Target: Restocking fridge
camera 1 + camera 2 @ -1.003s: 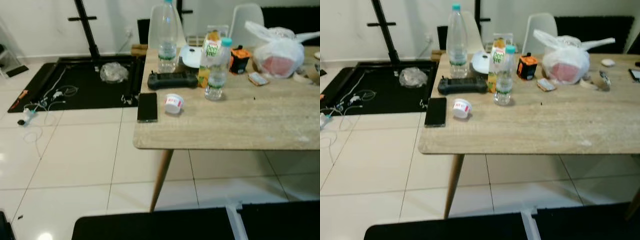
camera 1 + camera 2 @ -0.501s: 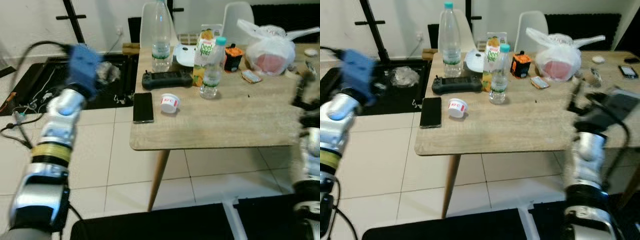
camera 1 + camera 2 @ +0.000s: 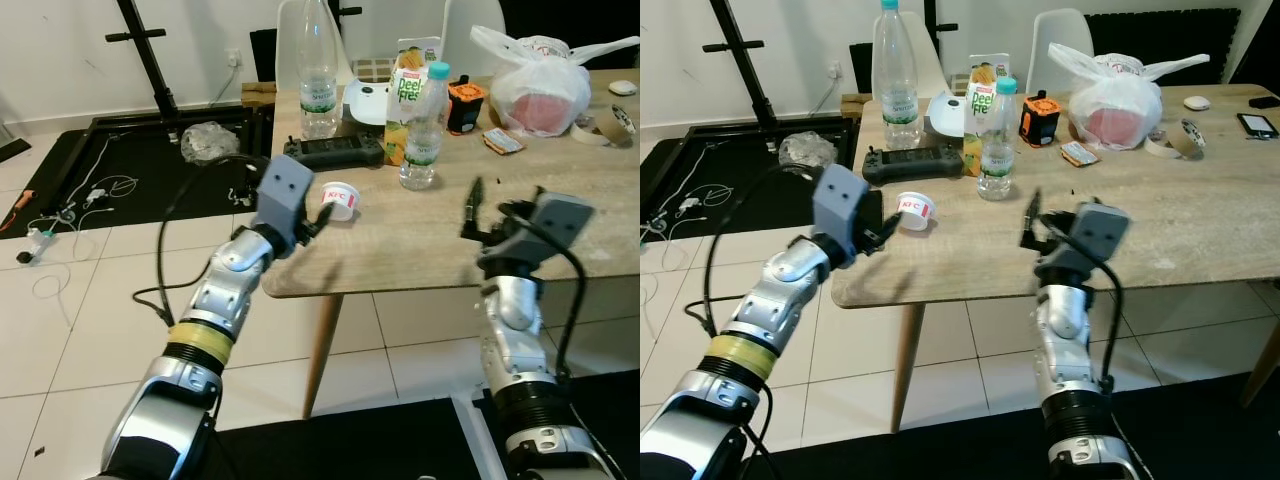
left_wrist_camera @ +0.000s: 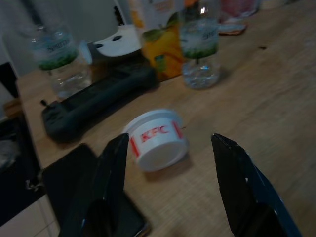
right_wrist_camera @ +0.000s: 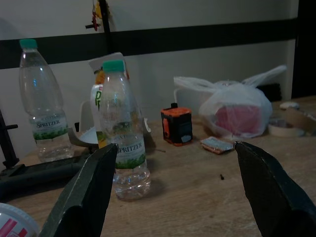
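White floor tiles [image 3: 120,300] run beneath a pale wooden table [image 3: 1160,230] whose near edge faces the robot. Both silver arms are raised in front of it. The left gripper [image 3: 318,219] hangs over the table's near left corner, its jaws spread apart, and a small white KFC tub [image 3: 914,210] lies on its side just beyond the fingertips; in the left wrist view the tub [image 4: 157,139] sits between the two black fingers [image 4: 111,173] without touching either. A black phone [image 4: 79,187] lies flat on the table just beside the tub, at the table's left edge. The right gripper [image 3: 1032,224] hovers above the table's front edge, well apart from the left one, jaws spread wide and holding nothing, pointed toward the drinks.

Farther back, a small water bottle [image 3: 996,140] with a teal cap stands upright, touching or just in front of a juice carton [image 3: 981,115]. A taller water bottle [image 3: 892,62] stands to the left near the back edge, with a black controller [image 3: 912,162] lying in front of it. An orange and black tape measure [image 3: 1039,118] sits right of the carton, then a knotted white plastic bag [image 3: 1115,95], and a roll of tape [image 3: 1174,142] near the right side. White chairs [image 3: 1058,35] stand behind the table
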